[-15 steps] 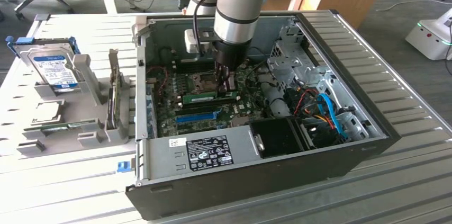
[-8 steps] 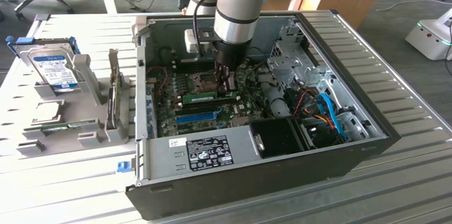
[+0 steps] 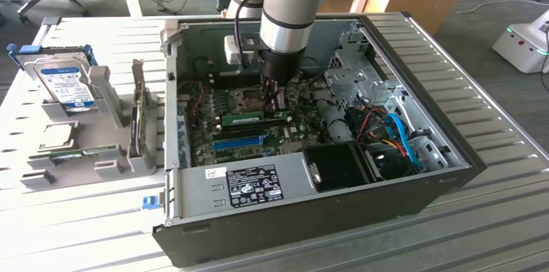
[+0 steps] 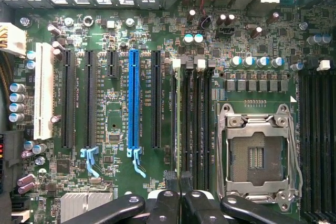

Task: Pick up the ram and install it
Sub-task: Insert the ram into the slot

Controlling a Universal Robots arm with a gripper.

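The ram (image 3: pixel 254 118) is a thin green stick standing on edge in a memory slot on the motherboard inside the open computer case (image 3: pixel 446 179). In the wrist view I see the ram (image 4: pixel 179 114) edge-on, between the black expansion slots and the CPU socket (image 4: pixel 257 150). My gripper (image 3: pixel 276 106) reaches straight down from the arm onto the end of the stick nearer the exterior view's right. My gripper (image 4: pixel 181 184) is shut, its two dark fingers pressed together over the ram's top edge, which runs in between them.
The bright-blue slot (image 4: pixel 133 98) lies beside the ram's slot. Drive cages and blue and orange cables (image 3: pixel 396 132) crowd the case's right side. On the exterior view's left, a grey rack holds a hard drive (image 3: pixel 62 82), an upright expansion card (image 3: pixel 137 111) and another green stick (image 3: pixel 76 154).
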